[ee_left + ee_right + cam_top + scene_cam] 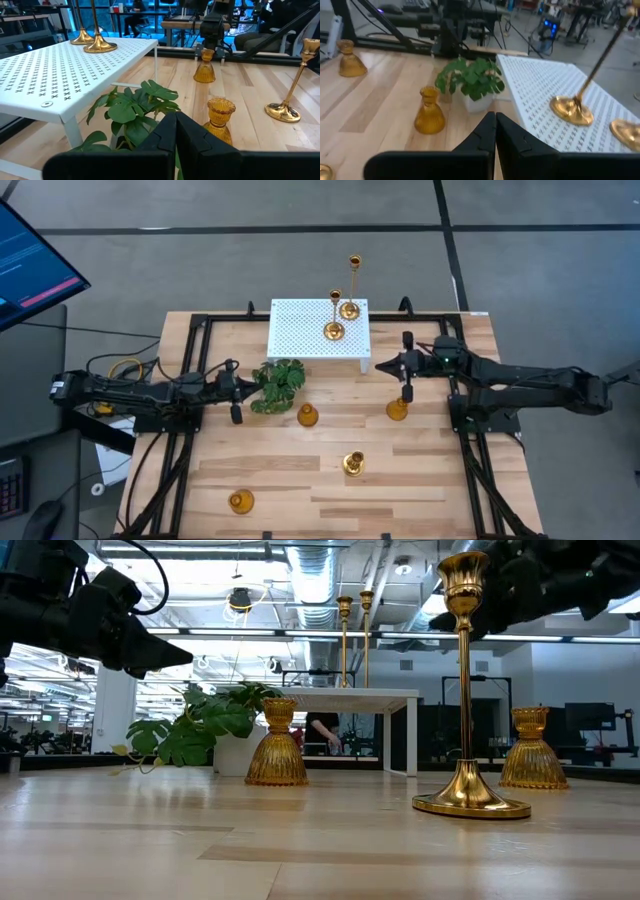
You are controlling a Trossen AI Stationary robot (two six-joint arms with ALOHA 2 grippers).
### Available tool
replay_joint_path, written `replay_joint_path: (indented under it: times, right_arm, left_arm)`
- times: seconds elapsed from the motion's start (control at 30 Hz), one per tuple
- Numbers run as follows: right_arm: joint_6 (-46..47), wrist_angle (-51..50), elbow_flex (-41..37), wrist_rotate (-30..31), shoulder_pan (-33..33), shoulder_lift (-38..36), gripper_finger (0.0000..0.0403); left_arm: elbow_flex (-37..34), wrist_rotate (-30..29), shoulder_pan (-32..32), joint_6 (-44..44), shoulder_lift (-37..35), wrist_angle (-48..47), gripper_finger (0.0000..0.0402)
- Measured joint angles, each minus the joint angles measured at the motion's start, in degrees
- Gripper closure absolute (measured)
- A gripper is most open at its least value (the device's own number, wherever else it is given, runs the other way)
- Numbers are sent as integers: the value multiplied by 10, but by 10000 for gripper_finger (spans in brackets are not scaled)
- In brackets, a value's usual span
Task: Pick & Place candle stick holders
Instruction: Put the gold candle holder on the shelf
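My left end effector, fingers pressed together and empty, hovers beside the plant. I must spread it wide before descending on the squat holder just right of the plant. Two tall holders stand on the white platform. My right end effector, likewise pinched and empty, hangs above another squat amber holder on the table.
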Motion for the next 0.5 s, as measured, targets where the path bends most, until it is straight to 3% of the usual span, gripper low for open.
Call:
replay_joint_path:
  times: [0.33,0.5]
  right_arm:
    - [76,30,-3,0,-15,41,402]
    - [72,5,-3,-24,3,55,402]
  left_arm:
    - [0,0,0,0,0,2,396]
    - [0,0,0,0,0,3,396]
